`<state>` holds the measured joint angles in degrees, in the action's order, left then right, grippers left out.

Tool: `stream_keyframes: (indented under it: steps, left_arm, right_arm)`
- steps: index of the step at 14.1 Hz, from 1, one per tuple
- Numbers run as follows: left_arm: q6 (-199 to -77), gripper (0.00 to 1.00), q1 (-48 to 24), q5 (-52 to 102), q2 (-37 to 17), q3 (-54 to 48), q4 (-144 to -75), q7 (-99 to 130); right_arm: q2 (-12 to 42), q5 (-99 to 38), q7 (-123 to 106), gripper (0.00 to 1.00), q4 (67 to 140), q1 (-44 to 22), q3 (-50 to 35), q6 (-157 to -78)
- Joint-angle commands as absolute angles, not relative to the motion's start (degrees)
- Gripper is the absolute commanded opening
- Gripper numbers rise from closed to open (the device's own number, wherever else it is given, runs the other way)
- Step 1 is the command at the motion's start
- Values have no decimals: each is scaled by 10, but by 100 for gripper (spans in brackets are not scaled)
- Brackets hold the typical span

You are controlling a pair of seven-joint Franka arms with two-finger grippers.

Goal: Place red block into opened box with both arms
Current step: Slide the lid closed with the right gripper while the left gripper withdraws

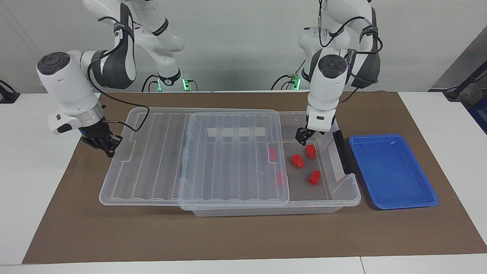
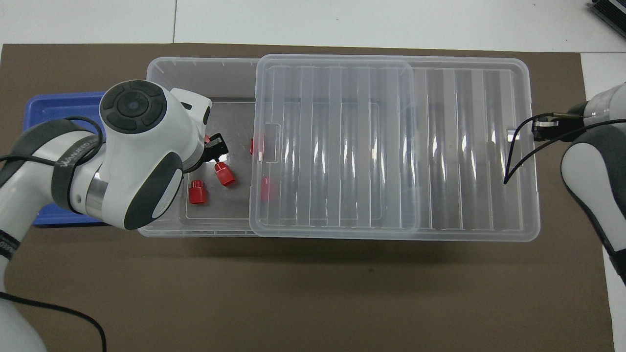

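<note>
— Two grippers, then. Where is the left one?

— The left gripper hangs over the uncovered end of the box, above the blocks and clear of them. It carries nothing. Whether its fingers stand apart or together cannot be told from either view.

— And the red block?

— The red block lies loose on the box floor, just below that gripper and apart from it. The overhead view shows it lying tilted beside the gripper. A second block sits beside it, nearer to the robots. A third block lies farther from them.

— Any more?

— Two further blocks show through the lid, close to its edge.

— How does the lid sit?

— It covers most of the box and overhangs it toward the right arm's end of the table. Only the end by the black handle is uncovered.

— The right gripper?

— The right gripper has its fingertips together at the lid's overhanging end rim. It seems to touch the rim, but a grip on it cannot be made out.

— What lies around the box?

— A blue tray rests just beside the handle end. Box and tray stand on a brown mat.
</note>
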<state>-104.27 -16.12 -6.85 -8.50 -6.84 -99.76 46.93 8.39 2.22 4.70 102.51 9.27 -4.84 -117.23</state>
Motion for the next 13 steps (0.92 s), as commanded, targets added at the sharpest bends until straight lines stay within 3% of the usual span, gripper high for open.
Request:
stream_keyframes:
  steps: [1,6,9,13]
  left_arm:
    - [-990,100,-144,-75,-67,-62,-976,384]
    - [-958,100,-37,-75,-8,-62,-988,156]
    - [-980,100,63,-74,-8,-62,-991,-35]
    - [-1057,100,126,-75,-9,-60,-1005,-159]
  right_arm:
    - [76,19,35,0,1040,77,-52,-1166]
    - [75,13,39,0,1036,50,-55,-1143]
    - [75,10,41,0,1035,21,-57,-1143]
    - [74,-10,55,0,1035,-17,-57,-1143]
